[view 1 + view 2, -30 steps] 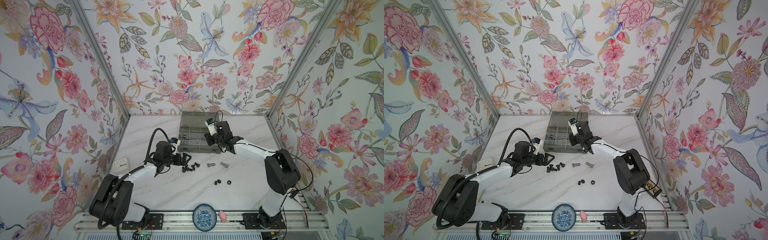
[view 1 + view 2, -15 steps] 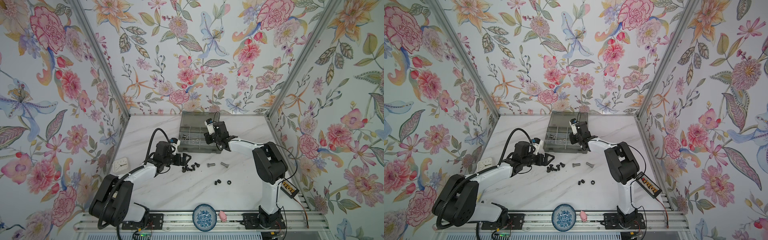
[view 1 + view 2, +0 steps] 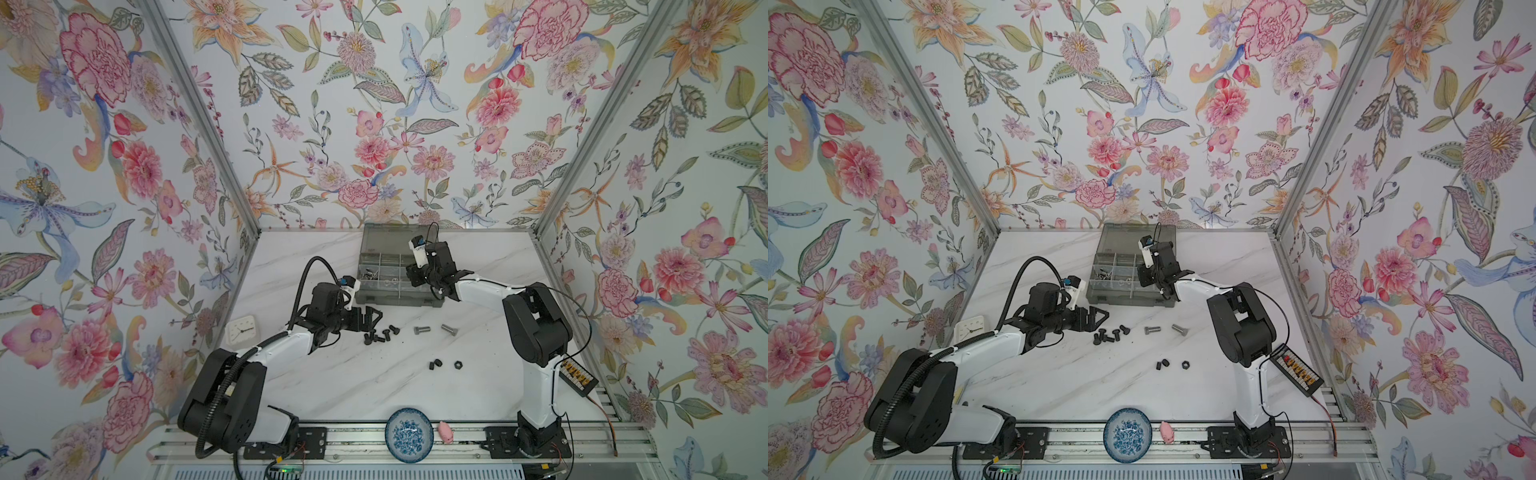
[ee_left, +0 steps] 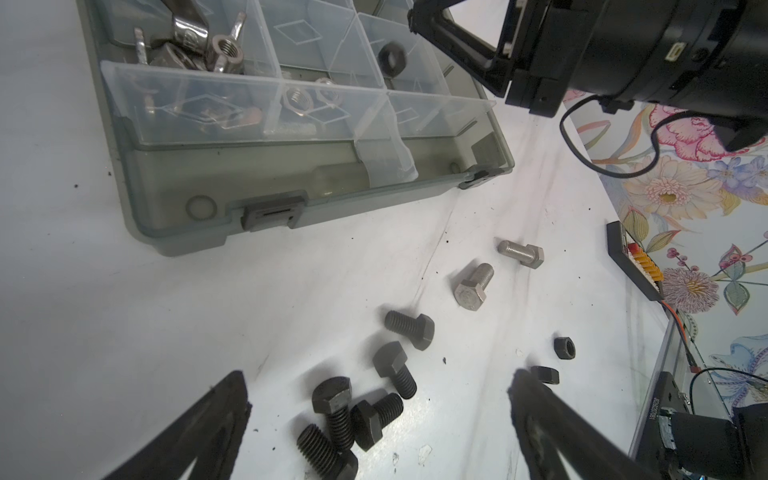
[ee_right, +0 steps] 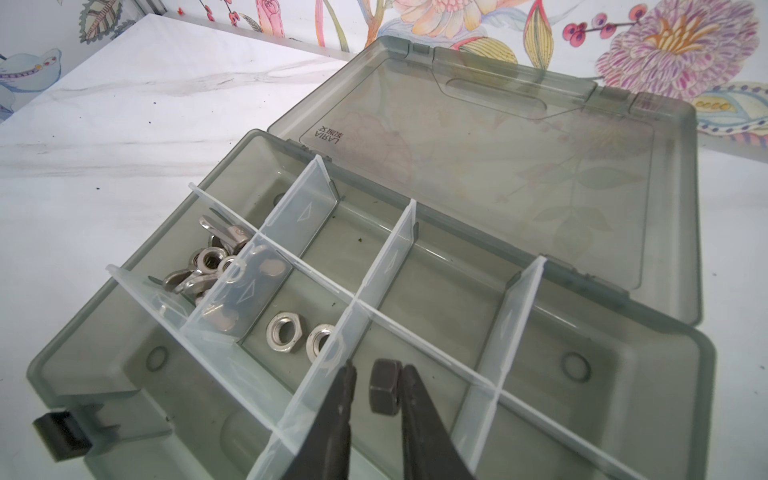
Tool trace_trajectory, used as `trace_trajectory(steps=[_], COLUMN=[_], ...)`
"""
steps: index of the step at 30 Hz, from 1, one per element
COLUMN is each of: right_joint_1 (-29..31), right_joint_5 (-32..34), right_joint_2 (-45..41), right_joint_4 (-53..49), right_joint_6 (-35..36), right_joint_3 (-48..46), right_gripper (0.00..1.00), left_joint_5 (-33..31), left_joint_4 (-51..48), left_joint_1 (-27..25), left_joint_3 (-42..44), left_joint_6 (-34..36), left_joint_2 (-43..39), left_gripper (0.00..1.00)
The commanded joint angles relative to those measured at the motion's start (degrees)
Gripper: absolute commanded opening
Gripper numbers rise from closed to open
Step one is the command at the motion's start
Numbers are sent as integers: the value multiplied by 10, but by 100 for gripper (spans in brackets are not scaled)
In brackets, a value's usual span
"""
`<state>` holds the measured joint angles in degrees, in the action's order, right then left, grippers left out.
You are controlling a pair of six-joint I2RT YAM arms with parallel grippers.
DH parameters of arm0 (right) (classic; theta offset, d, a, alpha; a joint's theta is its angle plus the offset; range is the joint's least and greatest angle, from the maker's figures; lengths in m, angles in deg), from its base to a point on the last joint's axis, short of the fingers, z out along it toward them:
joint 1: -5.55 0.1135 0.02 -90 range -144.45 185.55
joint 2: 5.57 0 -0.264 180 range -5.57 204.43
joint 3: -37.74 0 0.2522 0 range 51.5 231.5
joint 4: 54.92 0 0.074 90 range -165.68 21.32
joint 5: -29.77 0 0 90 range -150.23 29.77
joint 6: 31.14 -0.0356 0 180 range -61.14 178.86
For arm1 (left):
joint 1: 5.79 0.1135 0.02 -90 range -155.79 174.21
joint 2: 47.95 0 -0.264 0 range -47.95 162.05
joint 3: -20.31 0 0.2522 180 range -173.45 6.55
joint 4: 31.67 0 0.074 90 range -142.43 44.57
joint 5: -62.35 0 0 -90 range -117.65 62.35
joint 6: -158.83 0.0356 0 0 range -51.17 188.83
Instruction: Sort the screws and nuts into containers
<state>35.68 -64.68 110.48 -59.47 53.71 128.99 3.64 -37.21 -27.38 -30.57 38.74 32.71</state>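
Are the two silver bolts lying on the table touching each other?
Apart. In both top views bare white table shows between one silver bolt and the other silver bolt.

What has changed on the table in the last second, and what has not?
The right arm's elbow swung toward the middle, and the right gripper, over the box, opened slightly, letting go of the black nut. The left gripper stayed open near the bolts; those and the loose nuts did not move.

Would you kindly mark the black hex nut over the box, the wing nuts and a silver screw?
black hex nut (image 5: 384,395), right wrist view, side face.
wing nuts (image 5: 201,261), right wrist view, threaded hub.
silver screw (image 4: 469,295), left wrist view, hex head.
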Motion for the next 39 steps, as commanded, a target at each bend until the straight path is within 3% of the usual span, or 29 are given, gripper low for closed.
trace_trajectory(steps=[1, 13, 26, 33, 39], right_joint_1=[-1, 0, 16, 30, 55], right_joint_5=[0, 2, 2, -7, -22], right_joint_2=[11, -73, -254, -359, -399], right_joint_4=[-2, -30, -312, -386, -434], right_joint_6=[-5, -10, -92, -163, -187], right_joint_3=[11, -30, -135, -245, -292], right_gripper=[29, 41, 61, 63, 63], left_joint_5=[2, 5, 1, 4, 8], left_joint_4=[4, 8, -11, -15, -17], left_joint_1=[7, 7, 8, 7, 7], left_joint_3=[2, -1, -21, -26, -30], left_joint_6=[-7, -8, -4, -6, -9], left_joint_2=[-9, -4, -9, -5, 7], left_gripper=[99, 100, 99, 99, 99])
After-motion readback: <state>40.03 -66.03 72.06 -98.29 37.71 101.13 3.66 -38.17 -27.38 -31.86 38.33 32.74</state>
